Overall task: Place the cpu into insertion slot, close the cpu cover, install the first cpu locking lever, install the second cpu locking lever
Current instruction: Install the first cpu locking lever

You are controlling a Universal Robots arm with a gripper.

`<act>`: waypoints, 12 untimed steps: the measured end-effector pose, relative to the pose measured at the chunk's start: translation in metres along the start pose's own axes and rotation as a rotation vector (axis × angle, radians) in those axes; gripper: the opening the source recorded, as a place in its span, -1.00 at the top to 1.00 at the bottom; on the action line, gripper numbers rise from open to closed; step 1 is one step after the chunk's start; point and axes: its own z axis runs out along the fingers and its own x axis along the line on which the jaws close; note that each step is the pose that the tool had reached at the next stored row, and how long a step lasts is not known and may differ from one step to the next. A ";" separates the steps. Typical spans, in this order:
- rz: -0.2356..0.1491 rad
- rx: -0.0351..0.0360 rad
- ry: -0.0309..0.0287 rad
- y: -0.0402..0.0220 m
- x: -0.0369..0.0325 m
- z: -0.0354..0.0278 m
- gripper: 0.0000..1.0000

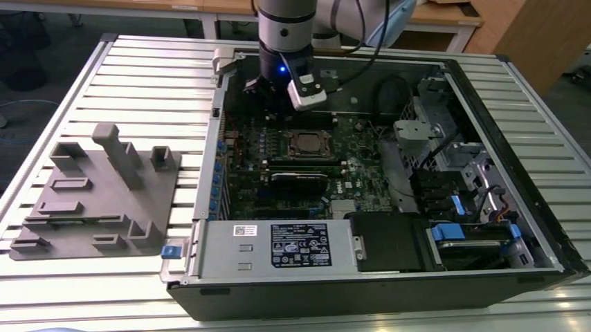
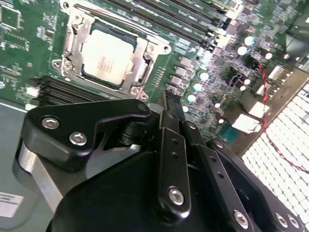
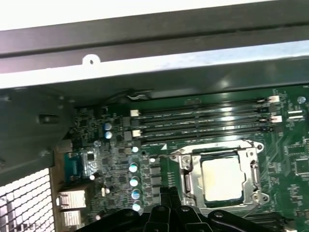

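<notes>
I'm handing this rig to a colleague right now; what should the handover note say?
Tool: shut, empty, above the board beside the socket.
Chip: seated in the socket.
Cover: flat over the chip, which shows through its window.
Done: chip placed, cover down.
Left: the two locking levers; I cannot tell whether either is latched.

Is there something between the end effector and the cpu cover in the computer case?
Nothing visible does. The end effector hangs above the motherboard just beside the cpu cover, which lies flat around the cpu with open air over it.
</notes>
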 end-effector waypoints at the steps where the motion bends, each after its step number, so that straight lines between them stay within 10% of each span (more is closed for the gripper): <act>1: 0.000 0.0000 0.0000 -0.0002 0.0016 0.0000 0.79; 12: 0.000 -0.0002 -0.0001 -0.0005 0.0059 -0.0064 0.79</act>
